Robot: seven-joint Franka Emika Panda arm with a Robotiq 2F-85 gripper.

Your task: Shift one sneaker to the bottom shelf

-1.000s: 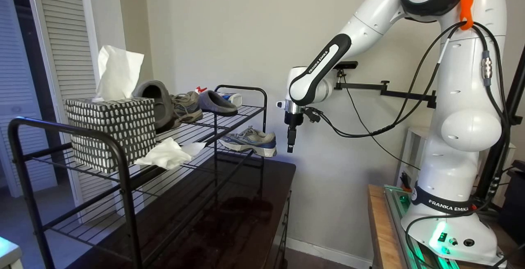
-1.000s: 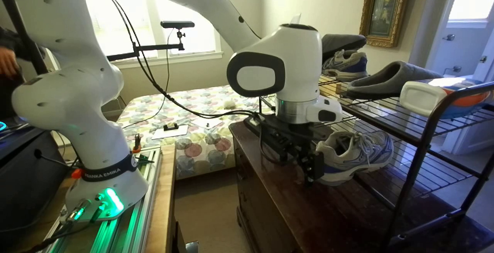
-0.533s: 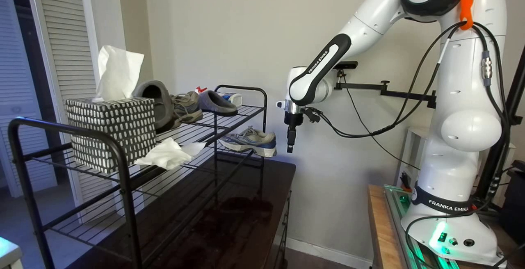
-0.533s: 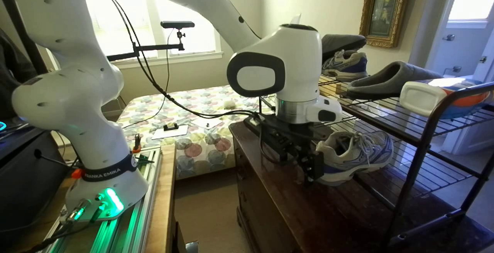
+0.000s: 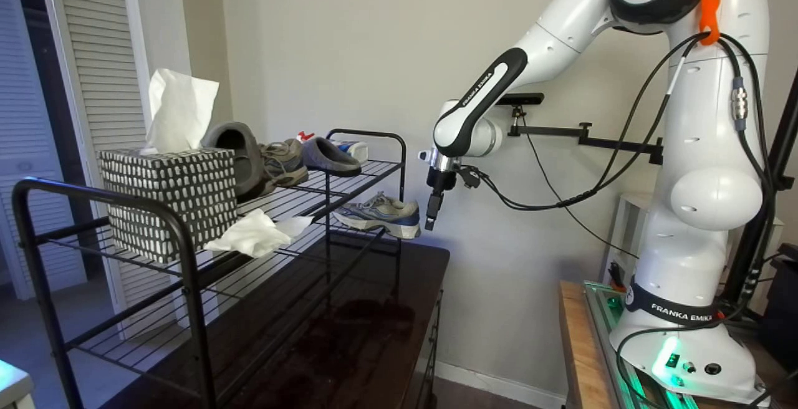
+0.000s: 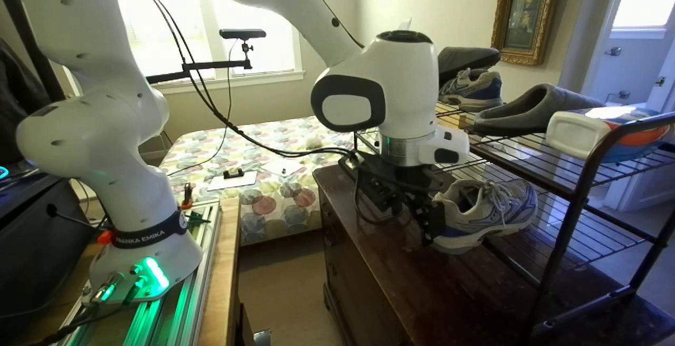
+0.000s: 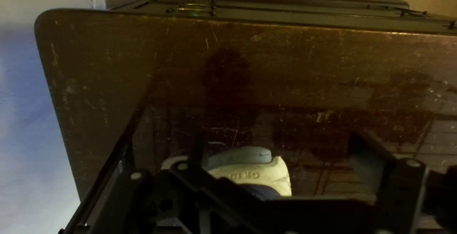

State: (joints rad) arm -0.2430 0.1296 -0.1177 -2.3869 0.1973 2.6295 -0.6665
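A grey sneaker with a pale sole and blue trim (image 5: 380, 214) (image 6: 488, 214) sits on the bottom shelf (image 5: 312, 303) (image 6: 596, 235) of the black wire rack, its heel sticking out past the front bar. Its look-alike (image 5: 283, 161) (image 6: 473, 88) is on the upper tier. My gripper (image 5: 430, 222) (image 6: 430, 232) is tilted, fingertips just beside the lower sneaker's heel. In the wrist view the gripper (image 7: 280, 152) has its fingers wide apart, with the heel (image 7: 250, 171) between them, nearer the left finger. Whether a finger touches it, I cannot tell. The rest of the sneaker is hidden there.
The rack stands on a dark wooden dresser (image 5: 374, 334). The upper tier holds grey slippers (image 5: 330, 156), a patterned tissue box (image 5: 171, 200), a loose tissue (image 5: 259, 234) and a wipes pack (image 6: 575, 135). A rack post (image 6: 559, 251) rises near the sneaker's toe side.
The gripper has tilted, and its fingertips have swung toward the lower sneaker's heel. The wrist has shifted slightly toward the rack. The sneakers have not moved.
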